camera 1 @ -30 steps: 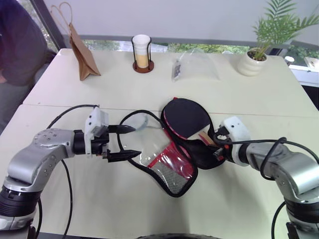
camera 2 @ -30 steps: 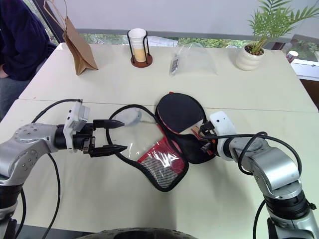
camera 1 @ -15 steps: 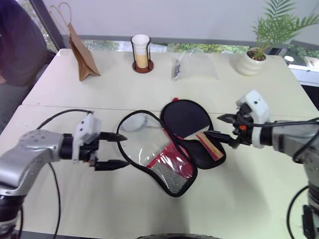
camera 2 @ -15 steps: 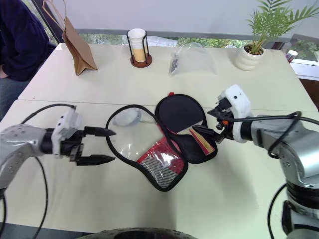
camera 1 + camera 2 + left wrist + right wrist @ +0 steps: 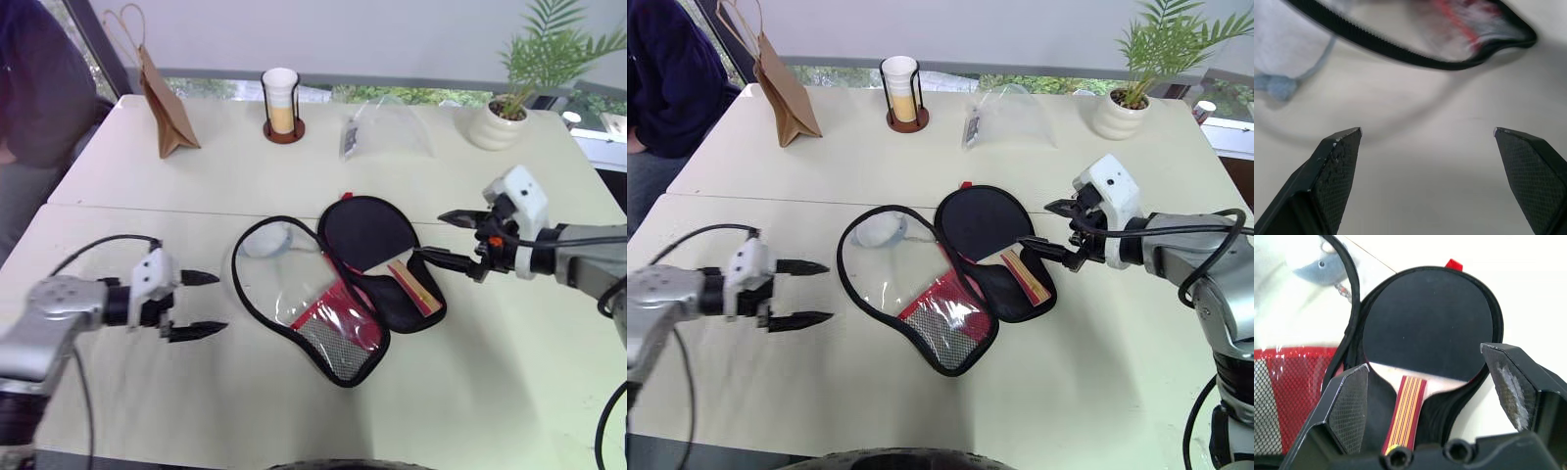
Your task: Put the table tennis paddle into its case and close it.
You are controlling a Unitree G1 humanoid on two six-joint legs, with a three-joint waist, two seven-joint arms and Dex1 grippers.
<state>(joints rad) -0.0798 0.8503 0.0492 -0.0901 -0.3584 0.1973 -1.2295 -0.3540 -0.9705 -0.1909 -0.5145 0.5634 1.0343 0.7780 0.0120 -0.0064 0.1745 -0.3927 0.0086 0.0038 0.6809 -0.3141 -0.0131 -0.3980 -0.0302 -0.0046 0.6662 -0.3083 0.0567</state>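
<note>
We have the table tennis paddle [image 5: 365, 233] lying in the unzipped case [image 5: 323, 323], and with our left pincer [image 5: 203, 304] and right pincer [image 5: 447, 238] both spread wide and empty, closing it remains.

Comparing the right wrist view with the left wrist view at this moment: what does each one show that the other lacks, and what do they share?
Right wrist view: the table tennis paddle, black face up, lying in the open half of the case, framed by the open right gripper.

Left wrist view: the open left gripper over bare table, holding nothing.

Both: the case's black zip edge and its red panel.
</note>
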